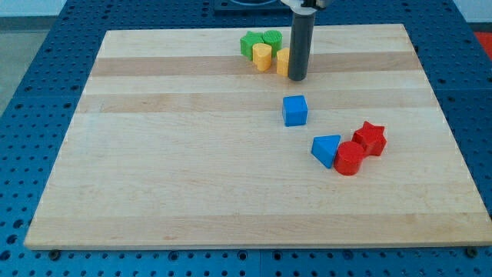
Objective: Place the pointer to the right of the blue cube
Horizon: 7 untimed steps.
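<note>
The blue cube sits on the wooden board, a little right of its middle. My tip is above the cube in the view, a short gap away and in line with the cube's right side. The rod stands in front of a yellow block and partly hides it.
Two green blocks and a yellow cylinder cluster at the view's top, left of the rod. A blue triangular block, a red cylinder and a red star block lie lower right of the cube.
</note>
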Available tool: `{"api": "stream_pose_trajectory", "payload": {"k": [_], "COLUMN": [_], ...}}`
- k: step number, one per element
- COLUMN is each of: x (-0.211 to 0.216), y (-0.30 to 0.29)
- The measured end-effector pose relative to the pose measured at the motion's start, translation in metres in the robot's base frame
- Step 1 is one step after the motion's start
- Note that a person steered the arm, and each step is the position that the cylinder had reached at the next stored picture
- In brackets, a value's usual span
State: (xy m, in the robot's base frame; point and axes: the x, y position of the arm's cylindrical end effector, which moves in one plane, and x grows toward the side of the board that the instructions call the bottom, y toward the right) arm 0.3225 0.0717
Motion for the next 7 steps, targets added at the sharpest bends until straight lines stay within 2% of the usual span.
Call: {"api": "stream_pose_trajectory", "payload": {"k": [2, 6, 7], "x": [-0.014, -0.015, 0.008], "y": [-0.001, -0.009, 0.0]}}
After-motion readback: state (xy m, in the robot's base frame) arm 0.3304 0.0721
